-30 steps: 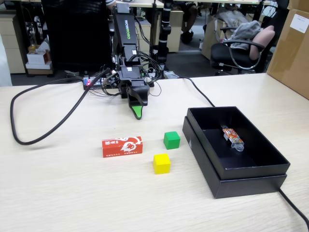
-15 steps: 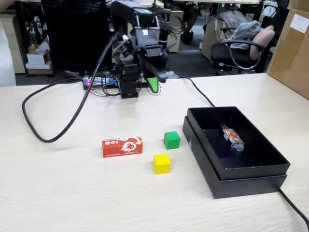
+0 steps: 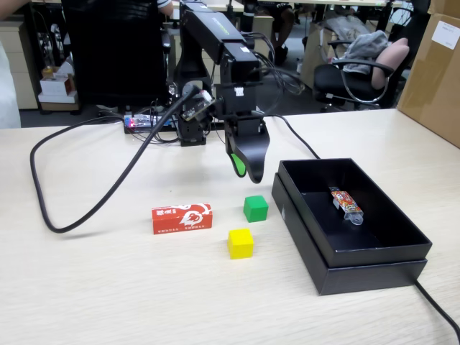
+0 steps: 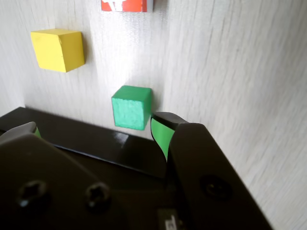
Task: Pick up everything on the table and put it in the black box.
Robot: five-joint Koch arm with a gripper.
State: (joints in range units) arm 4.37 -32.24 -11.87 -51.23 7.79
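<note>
Green cube sits on the tabletop, just beside the black box. Yellow cube and red packet lie near it. Your gripper hangs above the green cube, not touching it. Its jaws are spread apart and hold nothing. One wrapped candy lies inside the box.

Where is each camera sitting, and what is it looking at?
Fixed view: stands in front of the table, looking across at the arm, its hand and the black box.
Wrist view: rides on the hand, looking down at the table; both fingers show.
Both show the green cube and yellow cube.
</note>
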